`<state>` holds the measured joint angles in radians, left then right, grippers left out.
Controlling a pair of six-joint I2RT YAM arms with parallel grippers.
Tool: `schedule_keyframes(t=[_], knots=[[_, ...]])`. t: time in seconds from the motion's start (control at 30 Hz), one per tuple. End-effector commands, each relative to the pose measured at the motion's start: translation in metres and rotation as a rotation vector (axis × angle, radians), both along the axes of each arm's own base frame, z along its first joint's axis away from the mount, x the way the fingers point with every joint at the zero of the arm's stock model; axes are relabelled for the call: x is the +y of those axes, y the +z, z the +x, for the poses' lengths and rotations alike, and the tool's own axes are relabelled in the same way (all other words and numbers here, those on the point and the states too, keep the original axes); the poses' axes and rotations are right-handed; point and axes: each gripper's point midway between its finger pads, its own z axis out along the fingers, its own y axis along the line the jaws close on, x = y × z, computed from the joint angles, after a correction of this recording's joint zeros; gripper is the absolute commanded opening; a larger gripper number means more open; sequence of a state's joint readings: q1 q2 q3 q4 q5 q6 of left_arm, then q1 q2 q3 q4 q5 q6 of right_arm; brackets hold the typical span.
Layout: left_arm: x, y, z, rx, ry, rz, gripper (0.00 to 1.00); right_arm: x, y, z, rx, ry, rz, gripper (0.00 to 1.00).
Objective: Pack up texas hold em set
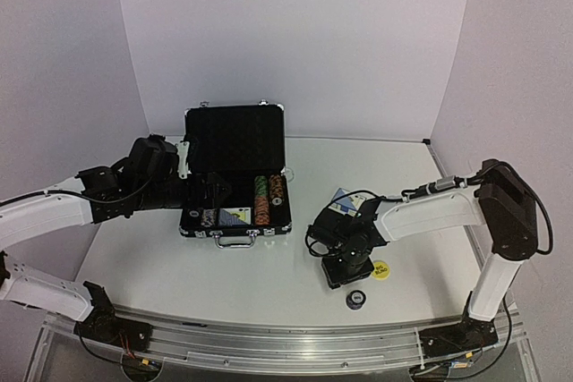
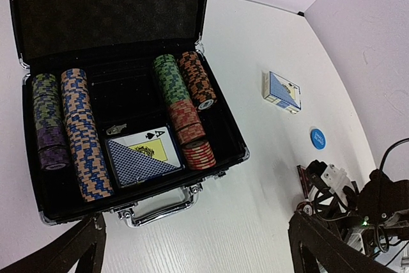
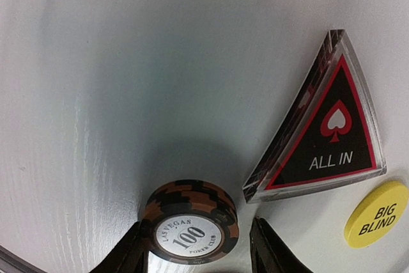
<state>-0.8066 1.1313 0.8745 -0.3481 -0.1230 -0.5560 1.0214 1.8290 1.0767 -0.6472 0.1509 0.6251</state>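
Left hand [image 1: 213,189]: released, fingers spread wide, hovering at the case's near-left corner.
Case [image 1: 235,136]: open on the bench [image 1: 269,275], lid upright; chip rows [image 2: 83,132] and a card deck [image 2: 144,158] inside.
Right hand [image 3: 198,250]: released, fingers straddling a loose chip stack [image 3: 190,212] on the bench.
Marker [image 3: 326,139]: black triangle near that stack, yellow button [image 3: 377,212] just beside it.

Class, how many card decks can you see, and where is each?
2. One deck lies in the open case, front middle. A second deck lies on the table, right of the case and apart from it. Others may be hidden.
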Motion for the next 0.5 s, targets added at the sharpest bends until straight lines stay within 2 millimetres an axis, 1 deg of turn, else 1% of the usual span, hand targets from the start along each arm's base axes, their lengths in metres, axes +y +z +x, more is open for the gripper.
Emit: schedule_keyframes(t=[0.0,0.17,0.33,0.43,0.47], knots=[[-0.002,0.015,-0.002,-0.028,-0.005,-0.05,1.0,-0.003,-0.025,-0.003,0.022,0.0,-0.028,0.5],[-0.001,0.015,-0.002,-0.029,-0.001,-0.051,1.0,0.0,-0.032,-0.004,0.031,0.021,-0.043,0.48],[-0.001,0.014,-0.001,-0.029,0.002,-0.049,1.0,0.007,-0.035,-0.008,0.045,0.044,-0.04,0.4],[-0.001,0.015,-0.001,-0.03,0.003,-0.049,1.0,0.008,-0.036,-0.01,0.051,0.048,-0.041,0.33],[-0.001,0.015,-0.001,-0.029,0.001,-0.048,1.0,0.007,-0.036,-0.011,0.052,0.048,-0.044,0.33]])
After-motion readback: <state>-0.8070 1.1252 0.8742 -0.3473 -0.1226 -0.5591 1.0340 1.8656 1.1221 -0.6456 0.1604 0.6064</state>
